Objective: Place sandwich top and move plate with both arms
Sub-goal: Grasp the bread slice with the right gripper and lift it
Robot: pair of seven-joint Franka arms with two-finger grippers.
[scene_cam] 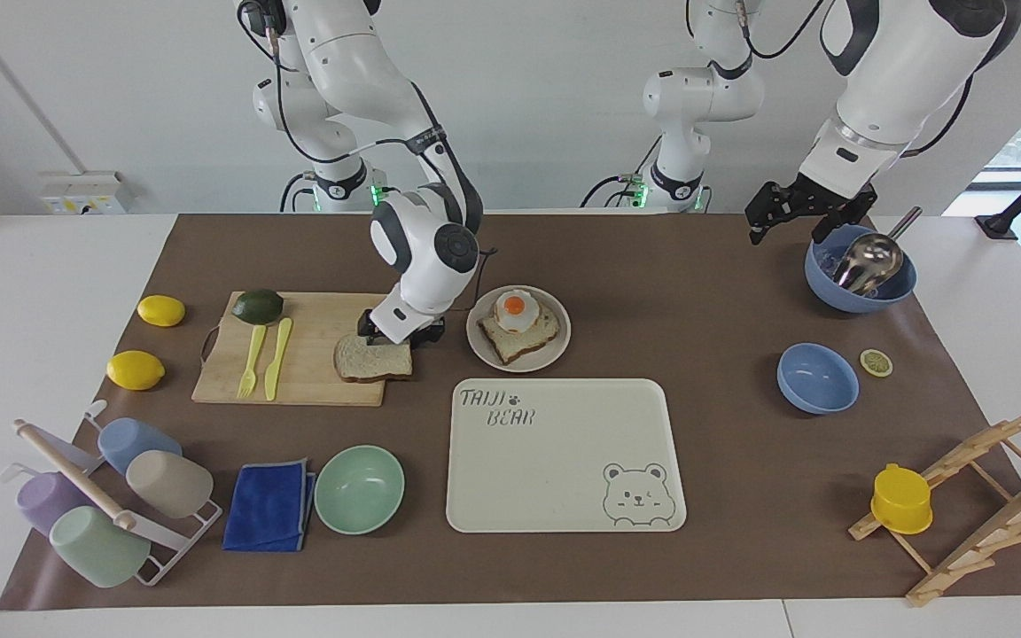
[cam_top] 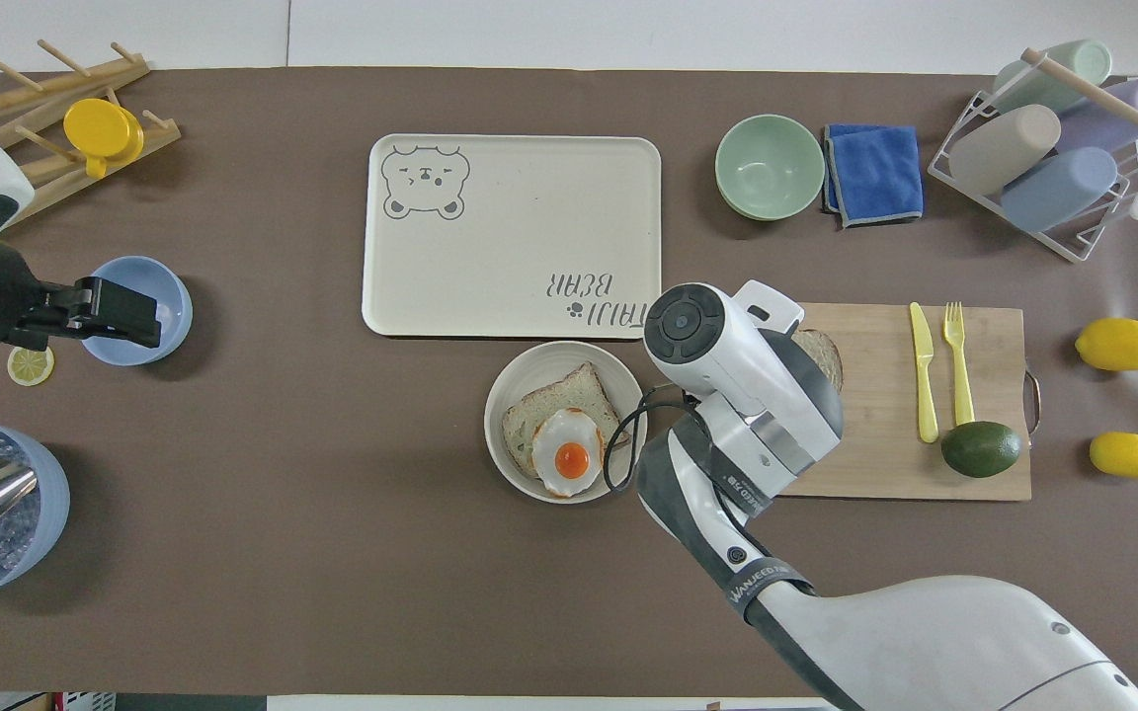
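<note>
The sandwich top (scene_cam: 373, 359), a pale bread slice, lies flat on the corner of the wooden cutting board (scene_cam: 307, 377) nearest the plate. Only its edge shows in the overhead view (cam_top: 828, 354), under the right arm. My right gripper (scene_cam: 400, 337) is low at the slice's robot-side edge, touching or just above it. The plate (scene_cam: 557, 347) stands beside the board and holds a browner slice with a fried egg (scene_cam: 515, 310). My left gripper (scene_cam: 785, 232) waits open in the air above the small empty blue bowl.
The cream bear tray (scene_cam: 564, 461) lies farther from the robots than the plate. A mint bowl (scene_cam: 360, 489) and a blue cloth (scene_cam: 269, 505) lie farther out than the board. A fork, a knife and an avocado (scene_cam: 257, 307) are on the board.
</note>
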